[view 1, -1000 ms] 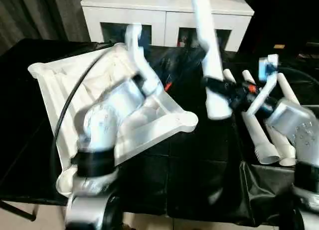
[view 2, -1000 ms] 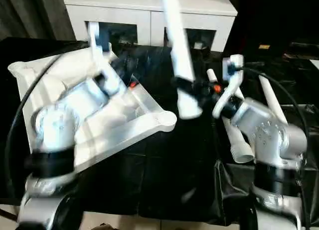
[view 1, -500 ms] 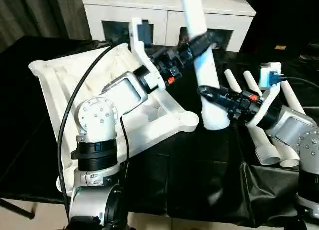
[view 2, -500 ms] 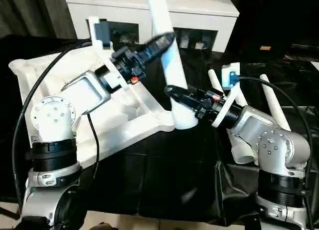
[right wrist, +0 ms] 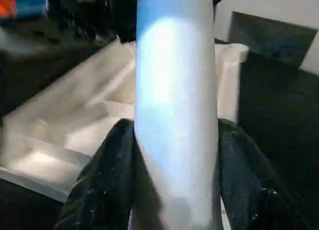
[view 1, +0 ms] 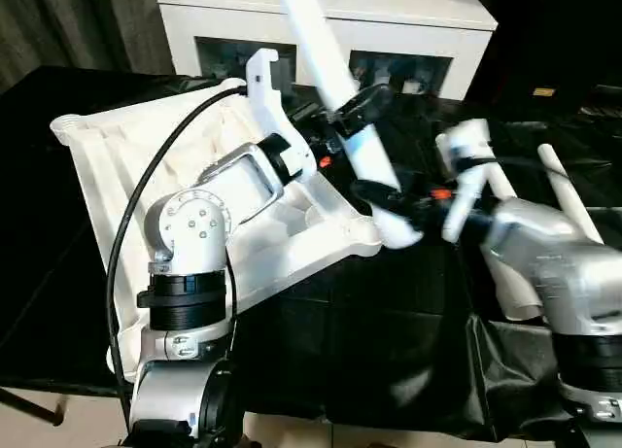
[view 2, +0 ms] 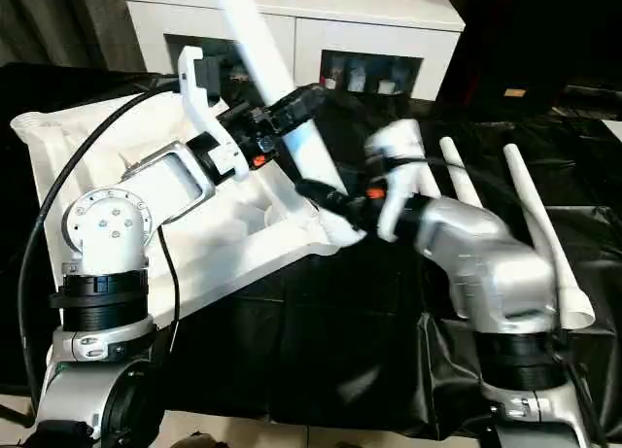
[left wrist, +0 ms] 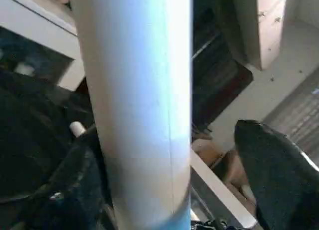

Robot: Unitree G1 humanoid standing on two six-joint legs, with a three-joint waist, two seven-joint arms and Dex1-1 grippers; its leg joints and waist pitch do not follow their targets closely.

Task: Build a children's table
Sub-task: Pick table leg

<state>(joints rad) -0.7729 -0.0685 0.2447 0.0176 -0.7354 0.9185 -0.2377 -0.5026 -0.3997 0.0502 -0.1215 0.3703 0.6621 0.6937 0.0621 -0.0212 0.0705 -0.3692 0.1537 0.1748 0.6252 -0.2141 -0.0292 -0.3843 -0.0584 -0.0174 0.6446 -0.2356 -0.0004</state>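
A white cabinet (view 1: 330, 25) with glass-fronted compartments is seen beyond the fingers, and a black cloth (view 1: 389, 351) is spread on the surface beneath them.

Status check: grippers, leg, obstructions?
Right gripper clamped on long white tapered leg, low end. Left gripper around it higher up. Wide end over ribbed white tabletop's corner socket.

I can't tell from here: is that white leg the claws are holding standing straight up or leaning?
Leaning. The leg slants from the cabinet down toward the tabletop corner, its thick end low by the right claw.
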